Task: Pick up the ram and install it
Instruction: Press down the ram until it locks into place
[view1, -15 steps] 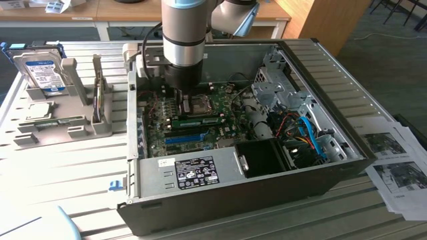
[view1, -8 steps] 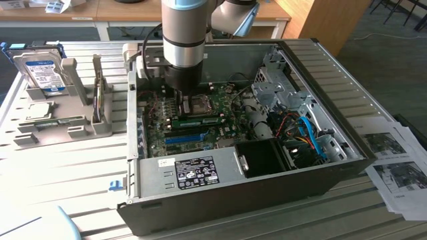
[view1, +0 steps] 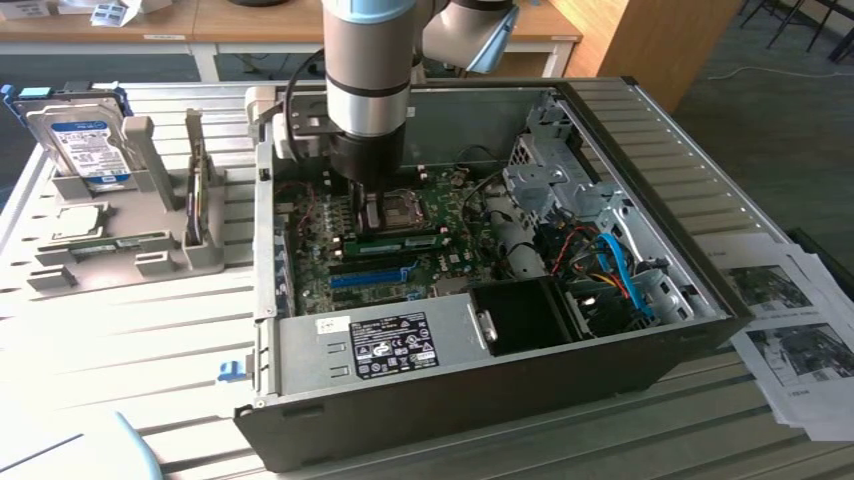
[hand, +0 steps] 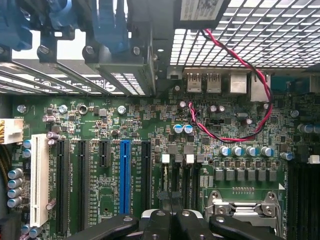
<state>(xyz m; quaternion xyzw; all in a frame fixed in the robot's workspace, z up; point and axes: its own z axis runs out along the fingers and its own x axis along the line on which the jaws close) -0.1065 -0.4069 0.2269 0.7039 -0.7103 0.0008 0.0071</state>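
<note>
Nearest the exterior camera, a silver metal power-supply box with a black-and-white label (view1: 387, 340) sits at the front of the open black desktop computer case (view1: 667, 215), which rests on a pale slatted table (view1: 147, 330). Just behind the box lies the green motherboard (view1: 400, 262), with a bright blue expansion slot (view1: 367, 277) close to the box. Beyond that slot a long, narrow green ram stick (view1: 396, 243) stands on its long edge across the board, parallel to the other slots (whether it is fully seated I cannot tell). Directly behind it is the square metal CPU socket (view1: 399, 208).

Beside the socket the grey and silver robot arm (view1: 367, 70) comes down into the case, its black gripper (view1: 368, 192) poised just above the board. In the wrist view the gripper (hand: 170, 227) has its 2 dark fingers (hand: 186, 225) pressed together with nothing between them, hanging over the board between the blue slot (hand: 124, 175) and the socket's metal frame (hand: 245, 207). A twisted red-and-black wire pair (hand: 235, 135) loops across the board farther on.

Toward the exterior view's left, well apart from the case, a grey plastic parts rack (view1: 127, 240) holds an upright silver hard drive with a blue label (view1: 83, 145). Printed paper sheets (view1: 794, 330) lie at the exterior view's right.
</note>
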